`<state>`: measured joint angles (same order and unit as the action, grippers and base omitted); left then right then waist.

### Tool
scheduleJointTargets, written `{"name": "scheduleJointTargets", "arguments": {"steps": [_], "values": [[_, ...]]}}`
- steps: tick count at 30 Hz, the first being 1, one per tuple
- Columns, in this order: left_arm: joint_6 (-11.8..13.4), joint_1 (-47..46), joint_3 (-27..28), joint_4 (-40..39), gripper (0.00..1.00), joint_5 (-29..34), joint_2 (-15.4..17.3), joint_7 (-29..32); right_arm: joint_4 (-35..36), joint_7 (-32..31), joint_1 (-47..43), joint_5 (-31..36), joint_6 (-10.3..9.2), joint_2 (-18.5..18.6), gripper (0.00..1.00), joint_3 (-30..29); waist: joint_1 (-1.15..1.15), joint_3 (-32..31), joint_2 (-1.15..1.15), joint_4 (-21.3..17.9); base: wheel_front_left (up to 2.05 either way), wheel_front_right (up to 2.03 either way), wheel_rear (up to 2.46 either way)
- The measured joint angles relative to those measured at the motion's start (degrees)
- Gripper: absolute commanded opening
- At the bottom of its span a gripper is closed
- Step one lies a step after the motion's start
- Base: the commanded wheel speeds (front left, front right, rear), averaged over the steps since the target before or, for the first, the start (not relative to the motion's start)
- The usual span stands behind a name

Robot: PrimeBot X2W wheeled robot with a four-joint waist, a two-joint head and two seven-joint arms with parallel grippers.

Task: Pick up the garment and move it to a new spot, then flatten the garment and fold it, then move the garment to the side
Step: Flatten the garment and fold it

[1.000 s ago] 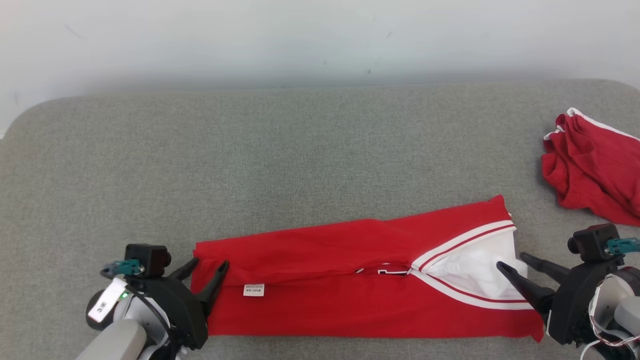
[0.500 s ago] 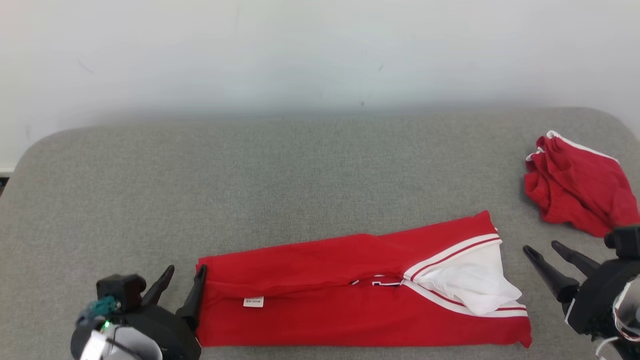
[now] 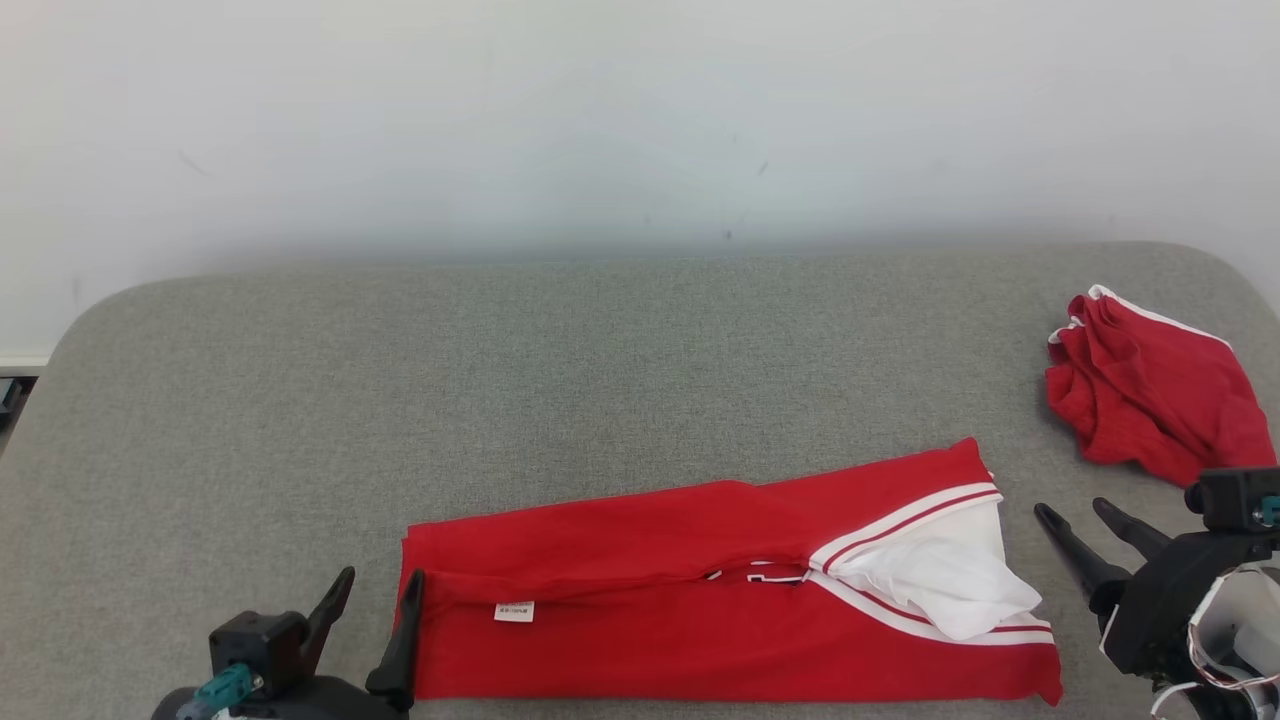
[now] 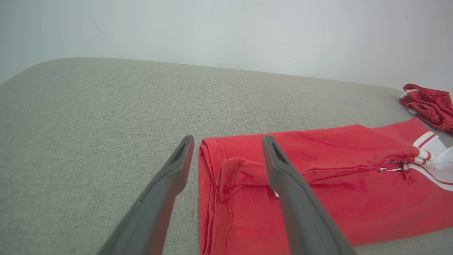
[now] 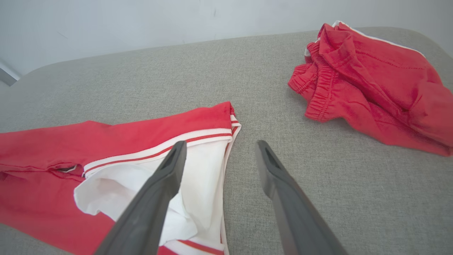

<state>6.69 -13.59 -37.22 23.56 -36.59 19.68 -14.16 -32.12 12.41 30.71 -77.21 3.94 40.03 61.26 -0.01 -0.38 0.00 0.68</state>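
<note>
1. Both hands have come back off the garment since a second ago. The left hand no longer lays a finger across its left end, and the right hand has left the white panel. Your head view has tilted up as well, so don't read that shift as cloth moving. The garment itself has kept its shape, except that the white panel now has a loose flap bunched over its lower stripe.
2. Left hand: fingers spread wide, nothing between them. Its inner finger stands just beside the garment's left edge. Whether it brushes the cloth, I cannot tell.
3. Right hand: also spread wide and empty. It stands off the garment's right end, with a strip of bare table between.
4. The garment lies flat on the table, long and narrow, with both long sides folded in to meet along its middle. Its small label sits near the left end and the white panel is at the right end.
5. Your next move turns on the garment's long axis, which runs left to right from one hand towards the other. Its right end is angled slightly away from you. I judge the coming fold goes end over end along that axis. The left hand is the nearer to its end.
6. A second red garment lies crumpled beyond the garment's right end, well apart. Leave it alone.
</note>
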Motion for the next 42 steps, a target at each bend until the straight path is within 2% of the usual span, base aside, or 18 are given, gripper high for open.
{"name": "scheduleJointTargets", "arguments": {"steps": [5, 12, 27, 33, 34, 35, 36, 37, 38, 42], "values": [[0.4, 2.4, 1.5, -2.7, 1.0, 1.7, 0.1, 0.0, -2.3, -1.8, 1.1, 0.3, -1.78, -1.7, 1.0, 0.4, 0.0, 0.0, 0.0, 0.1, 0.0, 0.0, 0.0], [0.4, 3.4, 3.7, -5.7, 1.0, 4.0, -1.0, -0.1, -5.9, -7.5, 4.5, -0.2, -2.91, -4.2, 1.0, 1.5, 0.0, 0.6, 0.0, 1.0, 0.0, 0.0, 0.0], [0.4, 3.9, 8.0, -7.9, 1.0, 10.2, -3.8, -0.2, -14.2, -21.2, 9.6, -1.3, -2.98, -8.2, 1.0, 4.7, 0.01, 3.2, 0.0, 4.3, 0.0, 0.0, 0.0], [0.4, 4.0, 10.2, -8.5, 1.0, 11.6, -4.4, -0.2, -16.4, -28.2, 9.8, -2.0, -2.4, -10.0, 1.0, 6.4, 0.01, 3.9, 0.0, 5.0, 0.0, 0.0, 0.0], [0.4, 4.1, 10.4, -8.7, 1.0, 11.8, -4.5, -0.2, -16.6, -28.8, 9.9, -2.0, -2.35, -10.0, 0.87, 6.5, 0.01, 3.9, 0.0, 4.9, 0.0, 0.0, 0.0], [0.4, 4.1, 10.6, -8.9, 1.0, 12.0, -4.5, -0.2, -17.0, -29.2, 10.0, -2.1, -2.35, -10.2, 0.51, 6.5, 0.01, 3.9, 0.0, 4.9, 0.0, 0.0, 0.0], [0.4, 4.1, 10.7, -9.0, 1.0, 12.1, -4.7, -0.2, -17.5, -29.7, 10.1, -2.1, -2.34, -10.3, 0.42, 6.5, 0.01, 3.9, 0.0, 4.9, 0.0, 0.0, 0.0], [0.4, 4.1, 10.9, -9.2, 1.0, 12.4, -4.8, -0.2, -17.7, -30.2, 10.6, -2.1, -1.93, -10.3, 0.14, 6.9, 0.01, 3.9, 0.0, 4.8, 0.0, 0.0, 0.0], [0.4, 4.1, 10.9, -9.3, 1.0, 13.0, -5.0, -0.2, -17.9, -30.5, 10.9, -2.1, -1.7, -10.3, 0.0, 6.9, 0.01, 3.9, 0.0, 4.8, 0.0, 0.0, 0.0], [0.4, 4.4, 11.8, -9.6, 1.0, 13.6, -5.4, -0.2, -19.0, -30.4, 11.4, -1.8, -0.4, -10.4, 0.0, 6.8, 0.01, 3.9, 0.0, 4.6, 0.0, 0.0, 0.0]]}}
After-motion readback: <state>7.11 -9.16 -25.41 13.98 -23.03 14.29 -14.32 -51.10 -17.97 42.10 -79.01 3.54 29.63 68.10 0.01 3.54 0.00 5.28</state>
